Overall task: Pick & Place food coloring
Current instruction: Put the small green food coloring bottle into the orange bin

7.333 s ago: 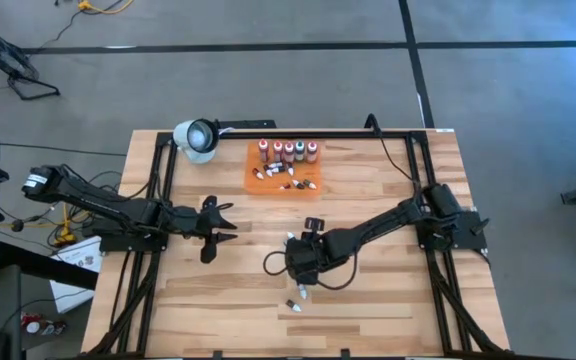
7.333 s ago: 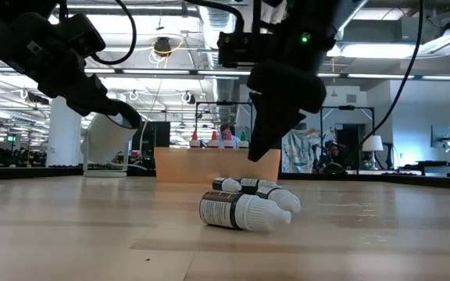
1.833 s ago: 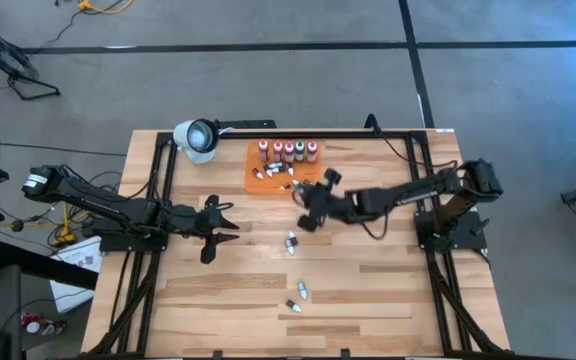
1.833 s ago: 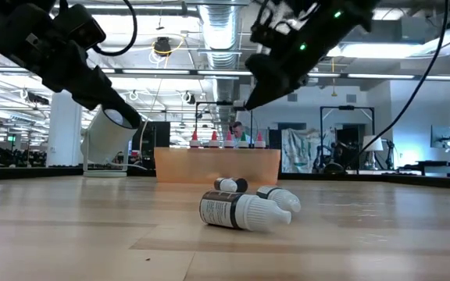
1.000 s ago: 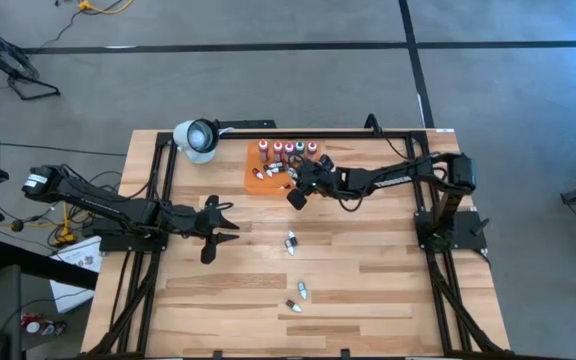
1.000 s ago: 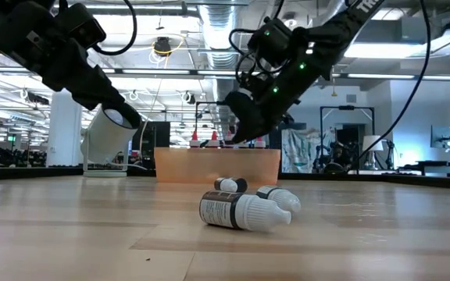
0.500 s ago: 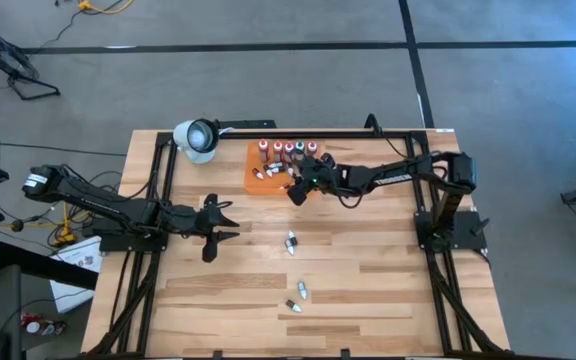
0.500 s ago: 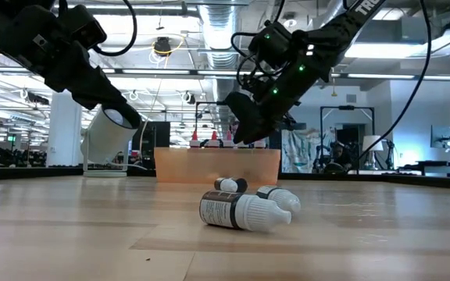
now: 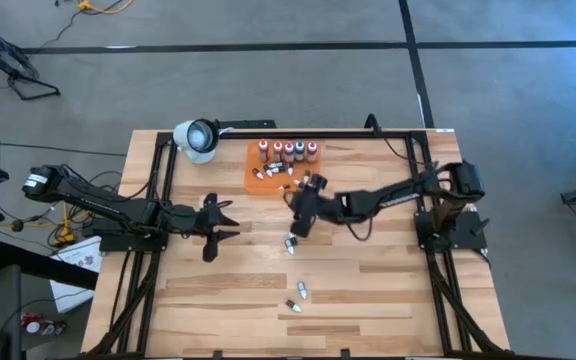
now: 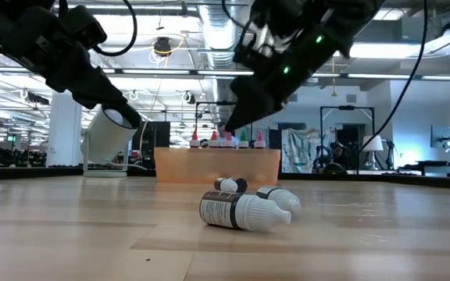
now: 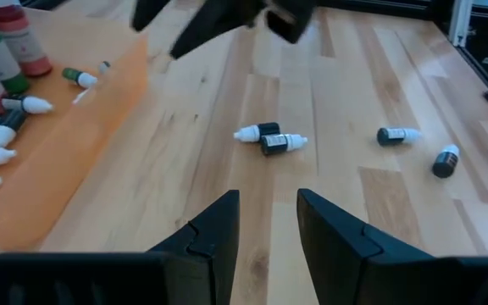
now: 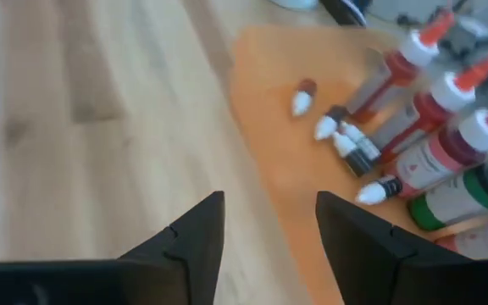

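On the wood lie white-capped dark vials (image 9: 291,243); right fingers (image 12: 195,233) apart, empty.

From above we cannot count the small vials (image 9: 280,172) on the orange tray (image 9: 256,182), which merge into pale specks. In the low view the tray's wall (image 10: 217,165) hides all but the tops of the upright bottles (image 10: 226,139), and the near vial (image 10: 241,211) partly covers those behind it. The right wrist view is blurred, with the large bottles (image 12: 447,152) cut off at its edge
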You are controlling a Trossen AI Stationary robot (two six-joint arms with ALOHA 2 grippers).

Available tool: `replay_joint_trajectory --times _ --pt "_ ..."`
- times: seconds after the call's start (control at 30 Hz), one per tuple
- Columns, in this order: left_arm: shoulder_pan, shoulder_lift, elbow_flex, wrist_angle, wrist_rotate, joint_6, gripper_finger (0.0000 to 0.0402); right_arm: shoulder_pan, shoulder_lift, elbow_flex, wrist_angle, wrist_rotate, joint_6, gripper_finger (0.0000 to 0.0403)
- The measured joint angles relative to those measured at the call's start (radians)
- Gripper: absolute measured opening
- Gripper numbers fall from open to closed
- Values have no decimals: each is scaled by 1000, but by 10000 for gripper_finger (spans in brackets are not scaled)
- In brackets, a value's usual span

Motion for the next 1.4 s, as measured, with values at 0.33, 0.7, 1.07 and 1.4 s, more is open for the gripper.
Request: replay_joint_trajectory --times 0.33,0.7,1.07,1.4 --pt "0 20 0 89 47 6 113 207 -95 1 -249 71 60 144" --pt "-28 347 0 601 143 133 113 374 -105 0 -317 72 139 127" --pt "-25 770 98 758 175 111 113 395 -115 0 -313 71 155 123" --pt "-25 912 307 568 211 308 113 393 -115 0 -316 71 154 123"
